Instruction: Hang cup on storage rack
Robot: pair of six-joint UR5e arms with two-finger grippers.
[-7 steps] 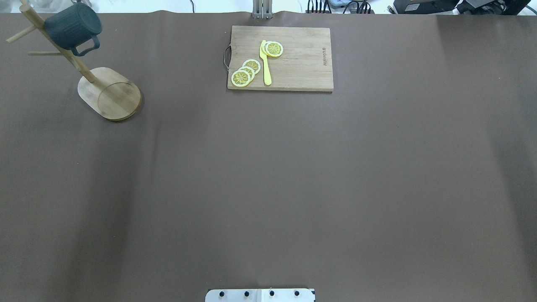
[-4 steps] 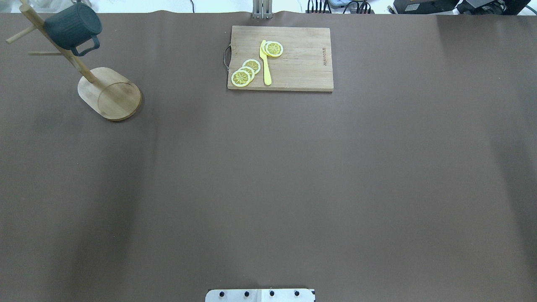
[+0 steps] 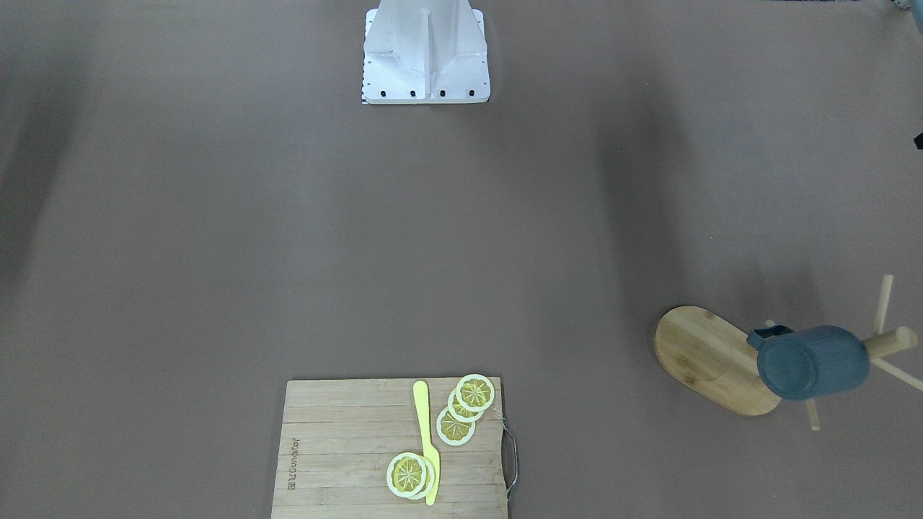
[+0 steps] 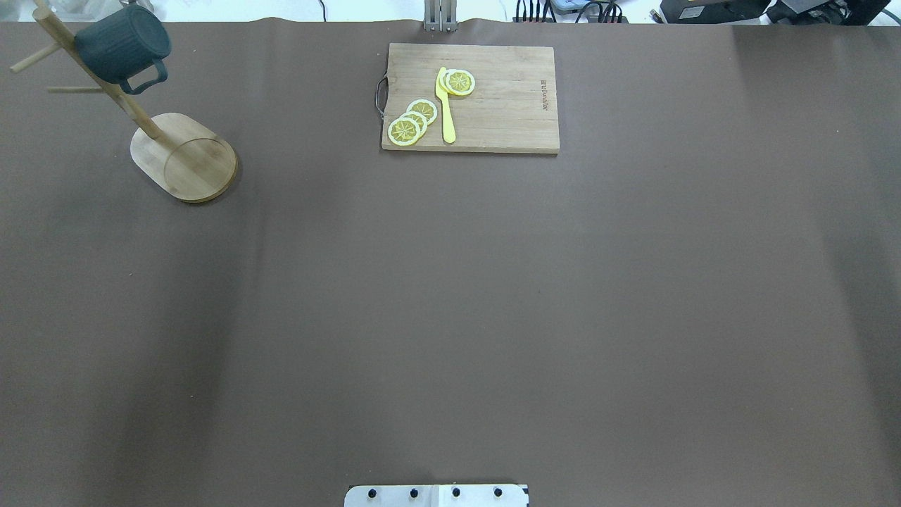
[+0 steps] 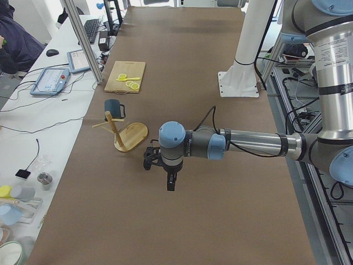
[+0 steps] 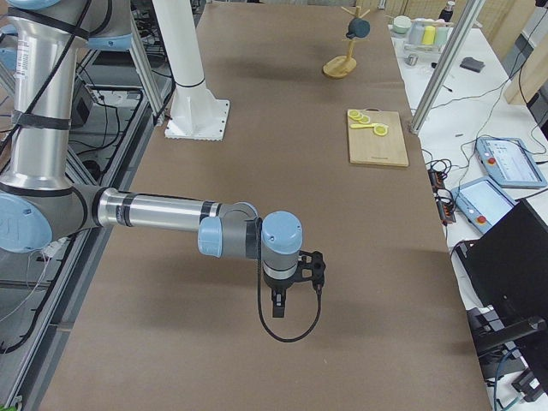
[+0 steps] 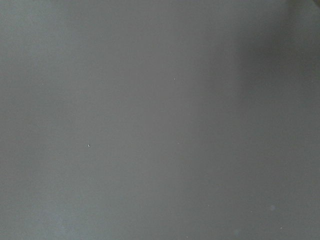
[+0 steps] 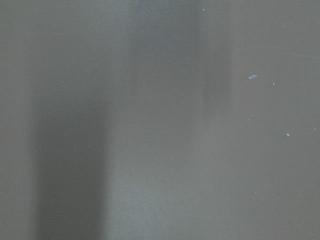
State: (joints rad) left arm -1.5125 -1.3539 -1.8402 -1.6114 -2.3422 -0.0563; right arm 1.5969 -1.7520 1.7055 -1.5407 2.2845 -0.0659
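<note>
The cup [image 4: 121, 44] hangs high on the rack [image 4: 184, 158] at the worktop's [image 4: 450, 317] ten o'clock, probably held by an upward-slanting peg. The left end effector [image 5: 171, 183] and right end effector [image 6: 278, 304] hover well apart; both are empty, though I cannot tell whether they are open or closed.

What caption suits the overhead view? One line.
Blue mug hangs on the wooden mug tree, far left; cutting board holds lemon slices and a yellow knife.

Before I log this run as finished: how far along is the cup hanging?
Done: the cup hangs on the storage rack, off the table. In hand: nothing; the left gripper and right gripper hang far from the rack. Left: nothing visible.
</note>
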